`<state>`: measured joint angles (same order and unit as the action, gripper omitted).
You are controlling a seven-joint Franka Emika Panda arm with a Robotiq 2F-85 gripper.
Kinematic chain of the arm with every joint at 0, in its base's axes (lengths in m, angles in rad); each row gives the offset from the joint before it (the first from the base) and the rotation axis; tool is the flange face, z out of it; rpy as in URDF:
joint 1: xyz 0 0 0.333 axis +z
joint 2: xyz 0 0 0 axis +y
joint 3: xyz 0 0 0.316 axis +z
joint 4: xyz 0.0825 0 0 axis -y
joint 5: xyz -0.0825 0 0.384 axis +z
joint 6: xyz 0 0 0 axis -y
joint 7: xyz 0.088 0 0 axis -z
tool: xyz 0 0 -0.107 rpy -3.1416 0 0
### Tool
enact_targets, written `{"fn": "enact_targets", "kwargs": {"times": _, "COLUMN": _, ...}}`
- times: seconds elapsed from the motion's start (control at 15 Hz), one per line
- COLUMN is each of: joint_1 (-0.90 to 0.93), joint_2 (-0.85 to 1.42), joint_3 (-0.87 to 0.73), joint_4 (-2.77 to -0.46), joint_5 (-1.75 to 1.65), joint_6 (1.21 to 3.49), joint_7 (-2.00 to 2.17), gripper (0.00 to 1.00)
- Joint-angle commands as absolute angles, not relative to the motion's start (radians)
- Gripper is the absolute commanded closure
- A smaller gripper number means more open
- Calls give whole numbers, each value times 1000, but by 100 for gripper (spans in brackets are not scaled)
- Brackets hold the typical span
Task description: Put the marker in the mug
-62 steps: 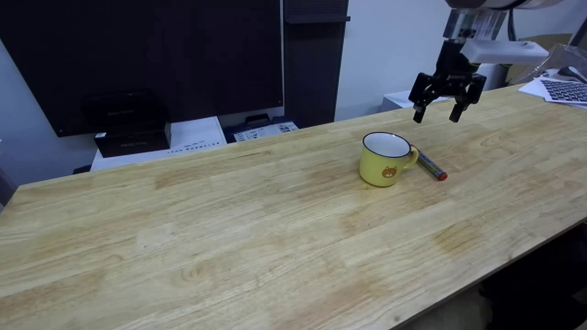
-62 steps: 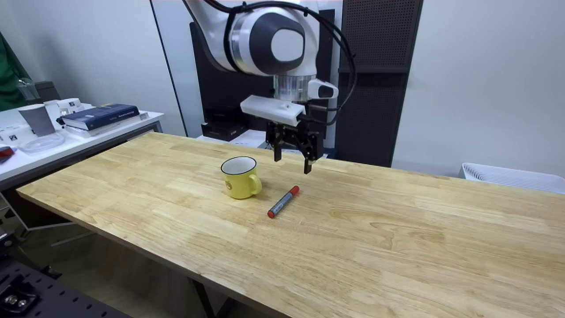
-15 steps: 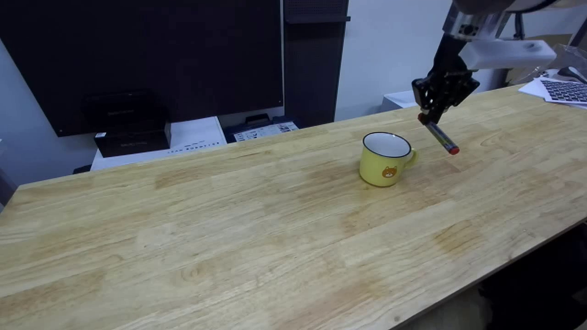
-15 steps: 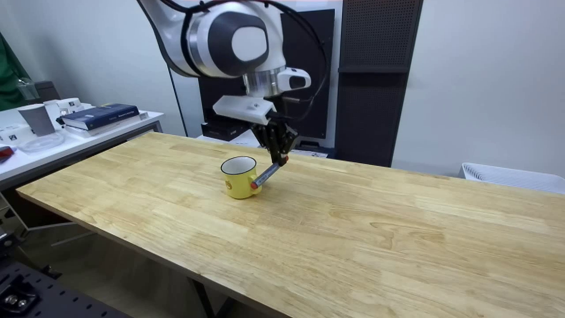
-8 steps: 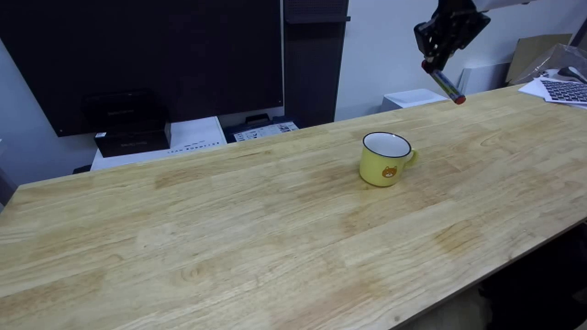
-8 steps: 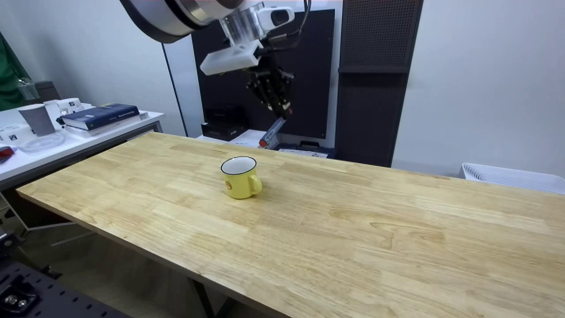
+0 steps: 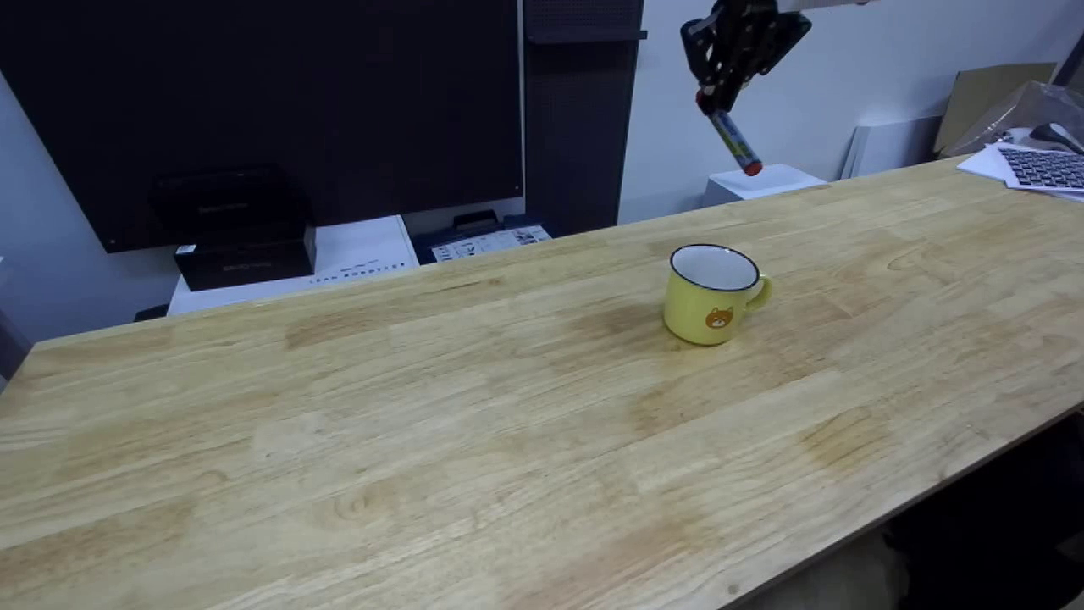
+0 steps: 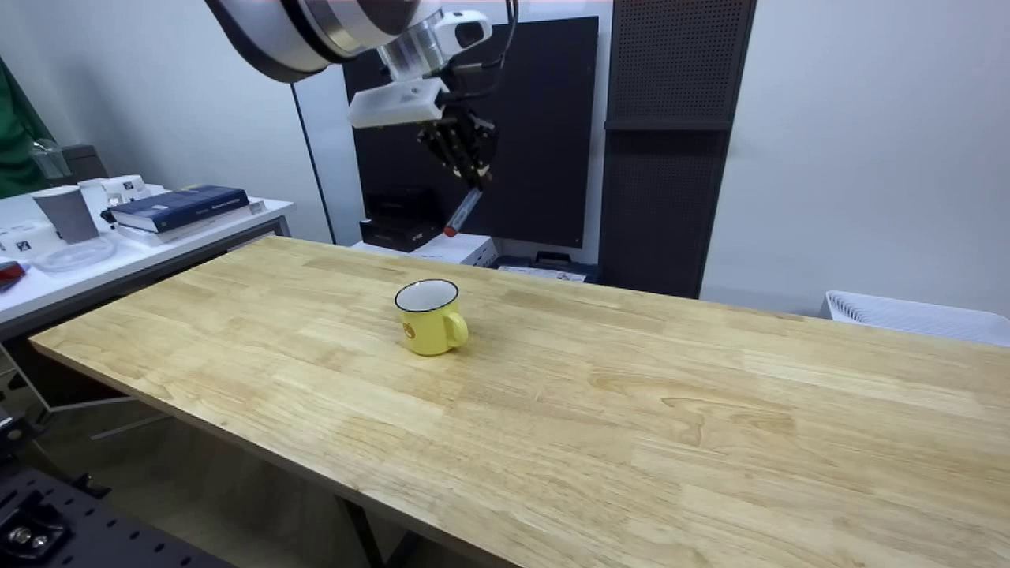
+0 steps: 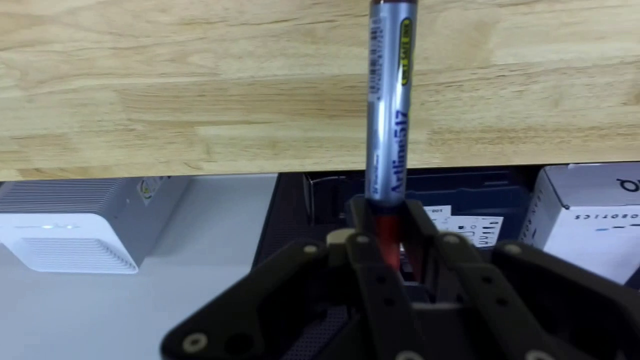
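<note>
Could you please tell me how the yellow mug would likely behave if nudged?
The mug would probably slide rather than tip, standing squat and upright on the table. A push against its side handle might turn it. Its smooth-looking outside may be somewhat slippery.

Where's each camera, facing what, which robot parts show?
An exterior view: raised, looking down across the table at the mug; gripper shows.
An exterior view: raised, looking down at table and, left, a book; arm and gripper show.
Wrist view: on the wrist, looking past fingers and marker at the table's edge.
Both exterior views share table, mug, marker.
</note>
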<state>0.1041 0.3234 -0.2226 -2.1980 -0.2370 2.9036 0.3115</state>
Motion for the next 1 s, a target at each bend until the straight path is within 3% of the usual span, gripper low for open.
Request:
{"fn": "enact_targets", "kwargs": {"times": 0.0, "joint_1": 86, "joint_2": 411, "joint_3": -165, "joint_4": -2137, "joint_5": -173, "joint_6": 2929, "joint_7": 255, "gripper": 95}}
{"fn": "enact_targets", "kwargs": {"times": 0.07, "joint_1": 108, "joint_2": 366, "joint_3": -195, "joint_4": -2180, "joint_5": -185, "joint_6": 2920, "joint_7": 271, "gripper": 80}}
{"fn": "enact_targets", "kwargs": {"times": 0.27, "joint_1": 109, "joint_2": 409, "joint_3": -181, "joint_4": -2158, "joint_5": -162, "joint_6": 2932, "joint_7": 253, "gripper": 80}}
{"fn": "enact_targets", "kwargs": {"times": 0.33, "joint_1": 108, "joint_2": 412, "joint_3": -181, "joint_4": -2155, "joint_5": -162, "joint_6": 2932, "joint_7": 252, "gripper": 95}}
{"fn": "enact_targets", "kwargs": {"times": 0.93, "joint_1": 368, "joint_2": 554, "joint_3": -436, "joint_4": -2156, "joint_5": -218, "joint_6": 3135, "joint_7": 340, "gripper": 95}}
